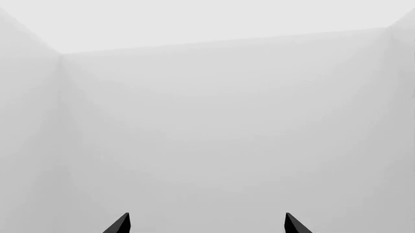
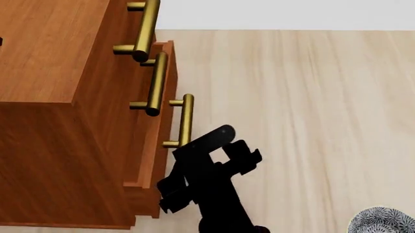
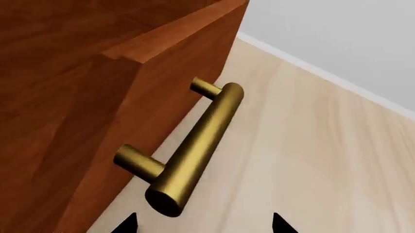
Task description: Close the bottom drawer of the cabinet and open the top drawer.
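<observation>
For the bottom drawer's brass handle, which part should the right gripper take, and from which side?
Grip the bar of the bottom drawer's handle midway between its two posts, coming from the room side, square to the drawer front. The bar stands off the wood, leaving room behind for one finger. The right gripper looks open near it.

Wood-grain cabinet [image 2: 45, 53], brass handle [image 3: 194, 150], matt floor [image 2: 311, 97]
</observation>
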Controlling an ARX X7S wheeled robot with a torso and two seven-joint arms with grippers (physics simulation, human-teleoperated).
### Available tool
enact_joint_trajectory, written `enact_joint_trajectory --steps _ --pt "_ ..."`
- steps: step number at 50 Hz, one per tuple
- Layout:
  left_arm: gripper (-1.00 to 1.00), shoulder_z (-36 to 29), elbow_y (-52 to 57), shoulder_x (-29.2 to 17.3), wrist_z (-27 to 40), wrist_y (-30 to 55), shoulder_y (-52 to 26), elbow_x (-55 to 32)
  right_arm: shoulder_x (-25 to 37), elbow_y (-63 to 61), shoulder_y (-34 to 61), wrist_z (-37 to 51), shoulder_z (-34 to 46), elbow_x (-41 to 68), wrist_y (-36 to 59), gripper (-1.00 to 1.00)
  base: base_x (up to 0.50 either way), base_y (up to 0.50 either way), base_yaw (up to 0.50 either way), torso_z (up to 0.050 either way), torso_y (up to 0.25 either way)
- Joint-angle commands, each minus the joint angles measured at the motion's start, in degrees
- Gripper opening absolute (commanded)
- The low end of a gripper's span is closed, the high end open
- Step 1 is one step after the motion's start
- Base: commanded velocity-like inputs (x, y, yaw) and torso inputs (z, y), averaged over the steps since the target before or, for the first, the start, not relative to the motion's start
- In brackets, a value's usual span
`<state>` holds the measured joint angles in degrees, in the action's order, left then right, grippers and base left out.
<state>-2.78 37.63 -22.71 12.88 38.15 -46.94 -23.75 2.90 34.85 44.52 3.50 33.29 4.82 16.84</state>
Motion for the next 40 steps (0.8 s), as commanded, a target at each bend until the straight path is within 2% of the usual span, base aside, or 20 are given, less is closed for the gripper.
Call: enact_joint_trajectory --steps 1,18,34,40 --pt "1.00 0.0 -0.1 -0.4 0.0 0.0 -0.2 -0.2 -2.1 2.3 1.9 -1.7 3.1 2.8 -1.1 1.00 0.00 0.00 0.00 0.000 0.000" --pt "1.00 0.0 0.2 -0.9 0.3 0.5 -0.5 -0.5 -2.7 9.1 6.6 -0.3 12.8 13.1 -5.4 1.00 0.00 0.00 0.00 0.000 0.000" --pt "1.00 0.0 0.5 -1.5 0.5 0.9 -1.2 -0.9 -2.7 12.2 10.8 1.5 24.7 25.4 -9.6 1.00 0.00 0.00 0.00 0.000 0.000" --pt "1.00 -0.2 0.6 -1.5 0.5 1.0 -1.4 -1.0 -2.5 12.0 11.4 1.1 26.8 28.5 -10.3 1.00 0.00 0.00 0.01 0.000 0.000"
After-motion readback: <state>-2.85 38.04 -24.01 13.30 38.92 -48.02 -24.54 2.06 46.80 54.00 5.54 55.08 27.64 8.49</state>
